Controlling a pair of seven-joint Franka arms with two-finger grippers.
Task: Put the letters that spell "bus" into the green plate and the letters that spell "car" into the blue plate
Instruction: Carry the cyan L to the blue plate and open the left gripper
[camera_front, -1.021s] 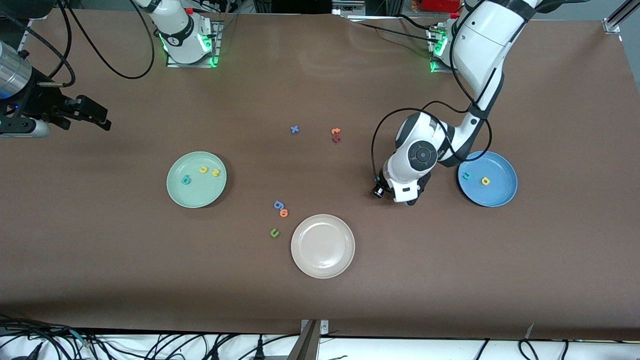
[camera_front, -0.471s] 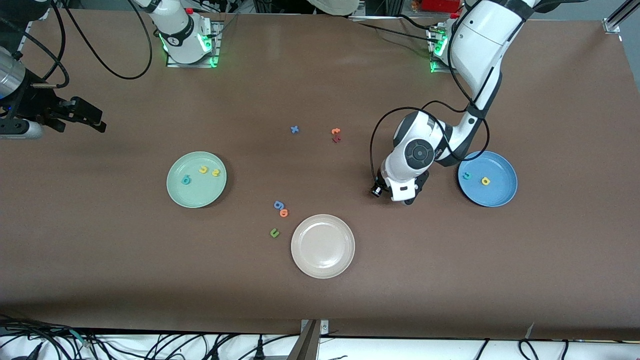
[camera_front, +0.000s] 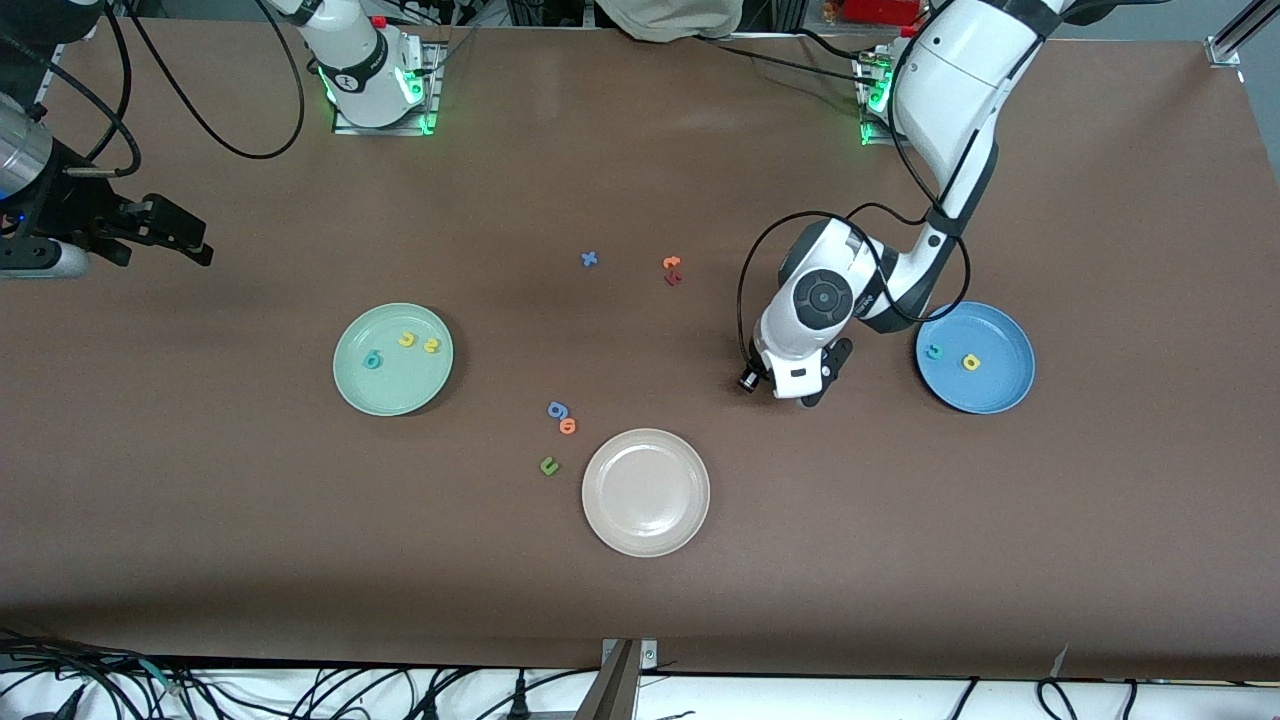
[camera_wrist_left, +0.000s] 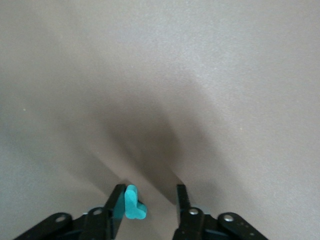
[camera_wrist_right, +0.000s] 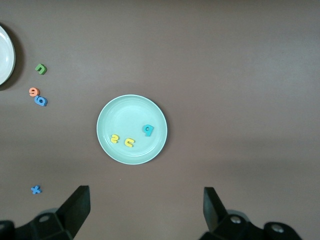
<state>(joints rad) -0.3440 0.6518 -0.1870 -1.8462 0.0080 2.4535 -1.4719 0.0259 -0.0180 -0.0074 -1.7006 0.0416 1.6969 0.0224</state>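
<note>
The left gripper (camera_wrist_left: 148, 207) is staying just above the bare table beside the blue plate (camera_front: 1010, 395), its fingers narrowing around the teal "r" (camera_wrist_left: 133, 204), which is resting against one finger with a gap to the other. The right gripper (camera_wrist_right: 145, 212) is waiting wide open over the table.

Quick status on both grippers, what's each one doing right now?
Left gripper: over the table by the blue plate, teal letter against one finger; grip cannot be told.
Right gripper: open, empty, waiting.
</note>
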